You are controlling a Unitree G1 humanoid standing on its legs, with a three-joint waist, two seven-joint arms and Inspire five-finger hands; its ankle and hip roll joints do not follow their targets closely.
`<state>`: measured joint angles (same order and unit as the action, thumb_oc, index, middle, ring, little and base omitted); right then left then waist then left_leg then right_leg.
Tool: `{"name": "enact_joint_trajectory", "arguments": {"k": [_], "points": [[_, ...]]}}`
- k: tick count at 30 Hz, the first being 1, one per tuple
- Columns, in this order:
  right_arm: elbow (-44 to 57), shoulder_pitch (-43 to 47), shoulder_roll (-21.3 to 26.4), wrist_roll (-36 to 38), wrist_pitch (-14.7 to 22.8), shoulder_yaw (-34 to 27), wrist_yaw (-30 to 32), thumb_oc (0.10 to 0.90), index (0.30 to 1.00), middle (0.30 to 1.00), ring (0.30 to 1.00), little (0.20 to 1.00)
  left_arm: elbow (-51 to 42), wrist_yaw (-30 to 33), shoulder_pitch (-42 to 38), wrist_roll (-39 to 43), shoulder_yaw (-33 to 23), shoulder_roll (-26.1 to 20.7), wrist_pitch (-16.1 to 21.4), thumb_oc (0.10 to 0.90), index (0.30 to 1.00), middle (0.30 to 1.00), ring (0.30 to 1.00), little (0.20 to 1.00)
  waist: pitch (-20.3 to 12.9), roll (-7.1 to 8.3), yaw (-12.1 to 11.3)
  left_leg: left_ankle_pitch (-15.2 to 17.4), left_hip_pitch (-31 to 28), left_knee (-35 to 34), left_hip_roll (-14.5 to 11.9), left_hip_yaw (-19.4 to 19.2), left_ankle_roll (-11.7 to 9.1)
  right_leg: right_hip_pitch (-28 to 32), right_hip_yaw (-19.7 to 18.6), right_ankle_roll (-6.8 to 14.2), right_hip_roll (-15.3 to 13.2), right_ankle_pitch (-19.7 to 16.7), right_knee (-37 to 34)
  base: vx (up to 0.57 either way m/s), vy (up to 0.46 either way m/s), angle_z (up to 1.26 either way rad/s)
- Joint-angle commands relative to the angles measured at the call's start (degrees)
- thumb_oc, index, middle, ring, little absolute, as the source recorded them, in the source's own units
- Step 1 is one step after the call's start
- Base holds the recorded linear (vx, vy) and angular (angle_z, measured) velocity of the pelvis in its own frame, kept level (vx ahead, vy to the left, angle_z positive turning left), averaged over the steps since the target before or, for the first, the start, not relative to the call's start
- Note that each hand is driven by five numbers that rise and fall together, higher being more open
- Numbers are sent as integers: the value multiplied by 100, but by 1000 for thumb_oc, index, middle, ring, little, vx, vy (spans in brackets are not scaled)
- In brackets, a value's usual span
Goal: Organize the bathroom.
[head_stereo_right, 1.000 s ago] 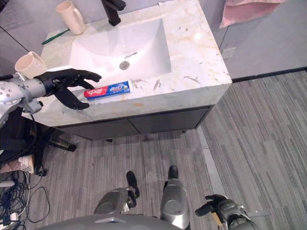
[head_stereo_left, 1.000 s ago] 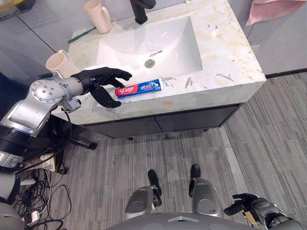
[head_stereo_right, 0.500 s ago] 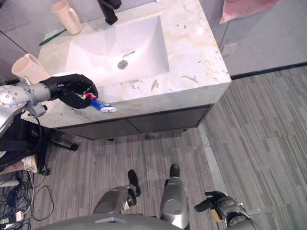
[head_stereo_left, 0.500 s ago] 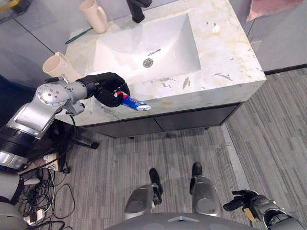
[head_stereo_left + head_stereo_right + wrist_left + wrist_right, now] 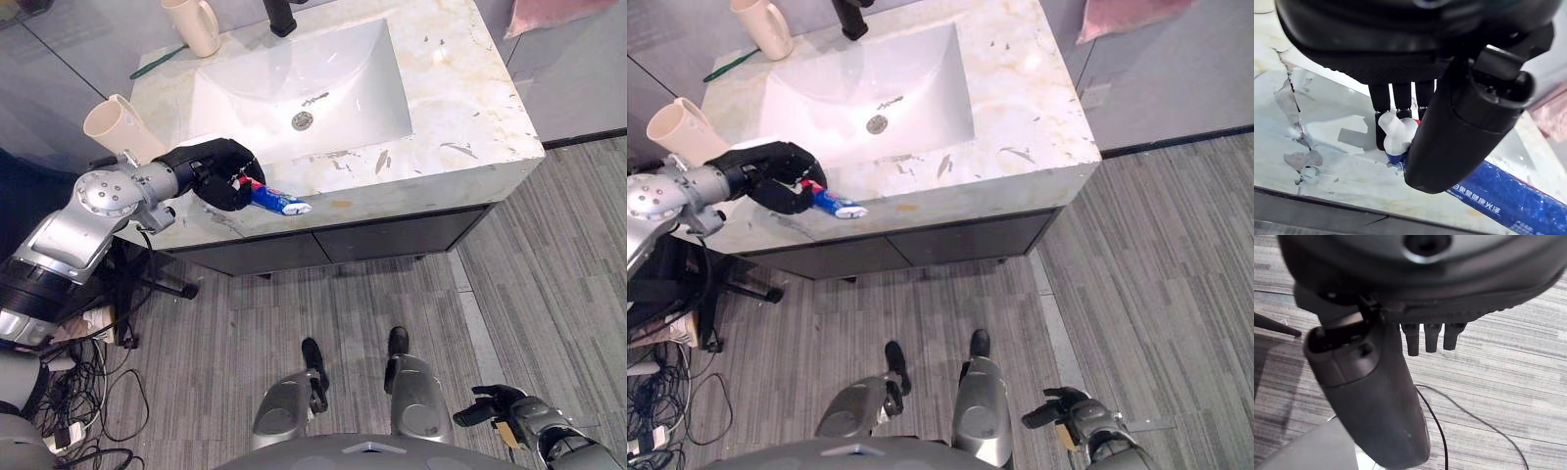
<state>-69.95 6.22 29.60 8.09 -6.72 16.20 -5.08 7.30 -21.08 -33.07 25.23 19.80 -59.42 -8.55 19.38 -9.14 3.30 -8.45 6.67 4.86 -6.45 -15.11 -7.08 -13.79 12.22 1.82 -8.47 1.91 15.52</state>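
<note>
A red, white and blue toothpaste tube (image 5: 280, 201) is held in my left hand (image 5: 212, 173), whose fingers and thumb are curled round its cap end. The tube slants out over the front left edge of the marble counter (image 5: 460, 98), its flat end pointing right. In the left wrist view the white cap (image 5: 1396, 131) sits between thumb and fingers and the blue body (image 5: 1518, 201) runs off past them. My right hand (image 5: 483, 402) hangs low over the floor at the lower right, fingers relaxed and holding nothing.
A white sink basin (image 5: 294, 78) with a black faucet (image 5: 279, 15) fills the counter's middle. A cream cup (image 5: 113, 121) stands upright at the left edge. A cream mug (image 5: 196, 25) and a green toothbrush (image 5: 157, 61) are at the back left. A pink towel (image 5: 563, 14) hangs at the right.
A second ago my left hand lay open over the tube on the counter. It has since shut on the tube and lifted it off the surface.
</note>
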Motion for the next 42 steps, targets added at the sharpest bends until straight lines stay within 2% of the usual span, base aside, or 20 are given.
{"name": "enact_joint_trajectory", "arguments": {"k": [1,7,11,18,22,23,25,27,28,32,34,36,40,41,42], "points": [[24,-361,78,703,140,-151,473,800,900,900,900,900,-363,706,178,736,-1241,280,302,400,300,300,300,300,-216,244,-52,-616,343,524,-587,253,-217,776,46,137,-71,-44,-1026,62,-47,5],[162,-546,76,1331,449,-767,923,800,900,900,900,900,-615,681,324,865,-1851,390,130,400,300,300,300,300,-345,434,-82,-581,232,441,-653,333,-247,980,43,134,72,-33,-1109,63,-74,1],[488,-641,235,1581,563,-1155,1222,800,900,900,900,900,-587,521,388,861,-1996,280,72,400,300,300,300,300,-422,543,-68,-528,110,379,-677,367,-250,1133,25,146,144,-42,-1175,76,-66,-3],[1997,-692,1309,1647,654,-2253,1640,800,900,900,900,900,-80,320,187,1279,-2106,-195,-25,400,300,300,300,300,-603,661,52,-383,-156,263,-675,387,-256,1428,-72,176,291,-43,-1328,83,-44,-2],[2733,-503,1796,1659,697,-2505,1754,800,900,900,900,900,262,294,-305,1693,-1978,-502,-8,400,300,300,300,300,-681,673,81,-303,-244,237,-628,409,-255,1529,-134,192,324,-42,-1378,58,-15,1],[2855,-438,1889,1645,801,-2550,1783,800,900,900,900,900,352,307,-462,1794,-1912,-571,4,400,300,300,300,300,-697,664,88,-296,-263,230,-623,412,-258,1551,-143,194,333,-40,-1391,41,-2,1],[3153,-235,2082,1633,790,-2611,1822,800,900,900,900,900,526,378,-829,2050,-1724,-718,1,400,300,300,300,300,-724,630,98,-281,-309,187,-608,421,-266,1590,-174,203,353,-35,-1419,18,4,0],[3398,-65,2208,1577,1007,-2635,1920,800,900,900,900,900,648,490,-1111,2264,-1570,-788,68,400,300,300,300,300,-733,602,109,-238,-382,151,-591,417,-272,1648,-195,213,361,-1,-1426,18,10,2],[3513,29,2259,1576,921,-2636,1945,800,900,900,900,900,721,511,-1269,2327,-1476,-812,62,400,300,300,300,300,-743,590,110,-255,-382,127,-594,407,-268,1639,-208,210,368,-24,-1439,36,31,3],[4348,564,2509,1522,1012,-2668,2203,800,900,900,900,900,877,762,-1842,2653,-1168,-823,124,400,300,300,300,300,-799,517,139,-211,-476,62,-587,348,-274,1715,-255,219,364,-5,-1478,37,45,1],[4903,1075,2592,1397,937,-2594,2364,800,900,900,900,900,868,963,-2154,2779,-1016,-753,83,400,300,300,300,300,-831,477,153,-185,-529,32,-582,309,-285,1746,-269,229,356,4,-1498,36,45,-4],[5038,1204,2603,1374,922,-2563,2402,800,900,900,900,900,851,1017,-2227,2798,-978,-737,51,400,300,300,300,300,-834,472,156,-181,-545,23,-581,296,-291,1756,-271,231,354,7,-1504,12,21,-2],[5660,2369,2886,1339,913,-2184,2468,800,900,900,900,900,929,1164,-2619,2885,-719,-545,-127,400,300,300,300,300,-889,422,117,-133,-636,-64,-535,282,-305,1804,-279,259,340,8,-1532,20,47,-10],[5660,2369,2886,1339,913,-2184,2468,800,900,900,900,900,929,1164,-2619,2885,-719,-545,-127,400,300,300,300,300,-889,422,117,-133,-636,-64,-535,282,-305,1804,-279,259,340,8,-1532,26,58,-11],[5778,3191,3002,1588,688,-1765,2221,800,900,900,900,900,1055,1152,-2844,2991,-528,-428,-147,400,300,300,300,300,-944,411,66,-119,-699,-133,-487,301,-319,1856,-260,283,325,-3,-1569,33,55,-7]]}}
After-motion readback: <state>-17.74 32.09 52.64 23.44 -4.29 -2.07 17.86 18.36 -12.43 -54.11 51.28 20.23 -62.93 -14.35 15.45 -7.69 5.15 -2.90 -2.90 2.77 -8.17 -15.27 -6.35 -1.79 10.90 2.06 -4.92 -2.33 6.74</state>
